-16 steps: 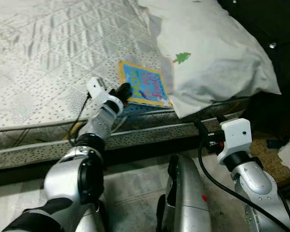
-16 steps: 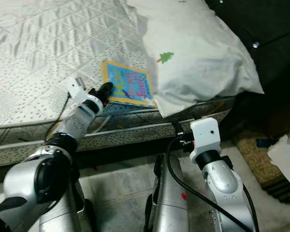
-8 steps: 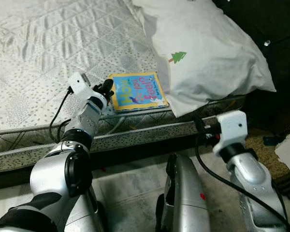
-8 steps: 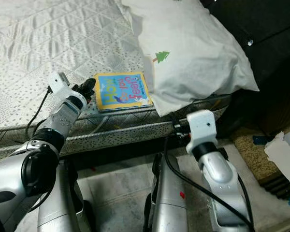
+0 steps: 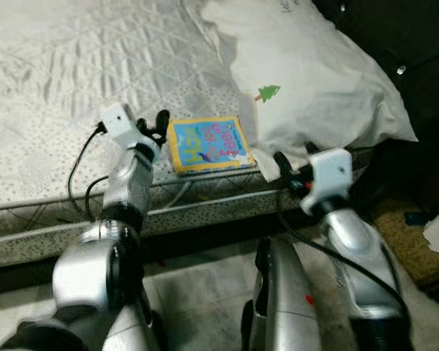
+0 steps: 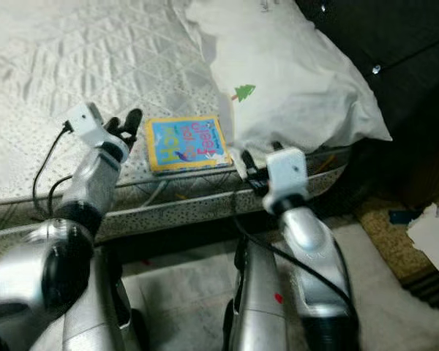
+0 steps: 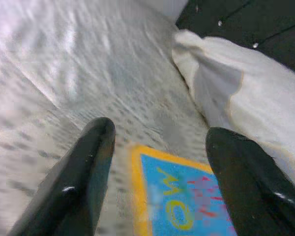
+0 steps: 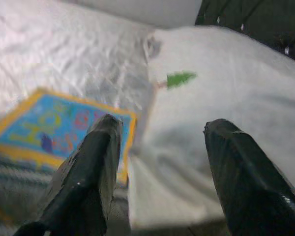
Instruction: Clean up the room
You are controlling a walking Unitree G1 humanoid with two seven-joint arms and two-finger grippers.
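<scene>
Crowding book [image 5: 207,144]: pillow [image 5: 329,80], mattress edge [image 5: 205,201]

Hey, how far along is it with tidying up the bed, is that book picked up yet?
Yes, already. The book lies flat on the mattress beside the pillow. The left gripper is at its edge, jaws open; the right gripper is nearing its other side, also open. The left gripper has set it down straight and is now moving off.
</scene>
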